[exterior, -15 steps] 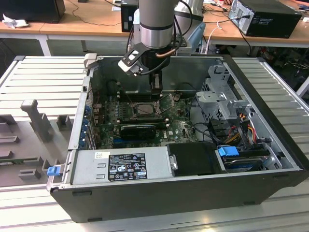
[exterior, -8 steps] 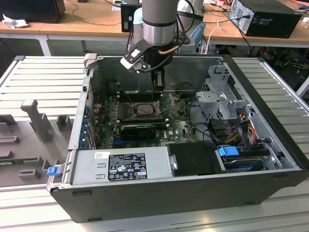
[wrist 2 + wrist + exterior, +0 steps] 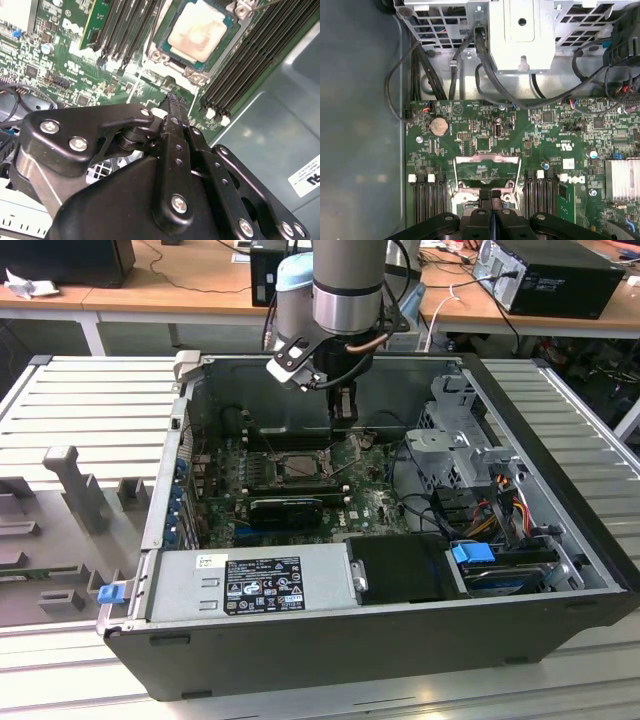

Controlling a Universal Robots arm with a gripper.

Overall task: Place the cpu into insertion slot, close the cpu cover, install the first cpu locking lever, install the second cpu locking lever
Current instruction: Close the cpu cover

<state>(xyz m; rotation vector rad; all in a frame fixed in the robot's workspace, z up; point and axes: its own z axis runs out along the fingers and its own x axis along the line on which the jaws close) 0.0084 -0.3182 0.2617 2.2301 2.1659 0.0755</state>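
Observation:
The cpu (image 3: 197, 30), a square chip with a dull silver top, lies in the insertion slot (image 3: 300, 466) on the green motherboard. The cpu cover (image 3: 200, 71), a metal frame, stands swung open beside the chip. A thin wire locking lever (image 3: 255, 5) shows at the socket's far corner. My gripper (image 3: 343, 418) hangs above the board just past the socket, toward the exterior view's right. In both wrist views the gripper (image 3: 173, 97) (image 3: 491, 194) is shut, its black fingers pressed together with nothing between them. The fingers hide part of the socket frame (image 3: 487, 172).
Black memory slots (image 3: 240, 60) flank the socket on both sides. A black card (image 3: 285, 508) lies in front of it, and the grey power supply (image 3: 260, 585) fills the case's near side. The drive cage (image 3: 450, 440) and loose cables (image 3: 420, 75) stand at the exterior view's right.

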